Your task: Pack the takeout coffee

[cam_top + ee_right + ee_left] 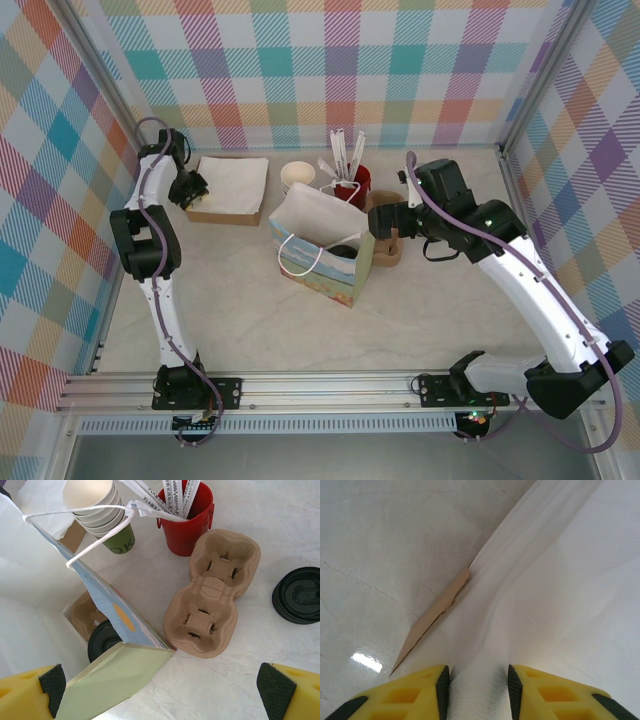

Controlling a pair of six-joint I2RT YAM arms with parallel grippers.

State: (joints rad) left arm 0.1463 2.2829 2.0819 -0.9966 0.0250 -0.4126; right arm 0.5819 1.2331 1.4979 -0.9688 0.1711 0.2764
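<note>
**Top external.** Table (230, 300), pale marble.
- Gift bag (320, 245), centre, mouth open. Takeout coffee (345, 250) inside it, black lid showing.
- Napkin stack (235, 178), upper left, with the left pincer (190, 188) at its edge.
- Right pincer (385, 222), just right of the bag.

**Left wrist.** Left pincer (477, 687), bottom centre, part open around a raised fold of the top napkin (560, 595).

**Right wrist.**
- Right pincer (162, 684), jaws wide apart and holding nothing, over the bag's near corner.
- Takeout coffee (102, 642), lower left, down in the gift bag (100, 595) beside brown pulp.
- Spare pulp carrier (215, 590), centre.
- Red holder (187, 525) and cup stack (95, 502), top.
- Loose lids (300, 595), right.

**Status (judged).** Coffee is packed. Napkin is not yet gripped or in the bag. Extras may remain.
</note>
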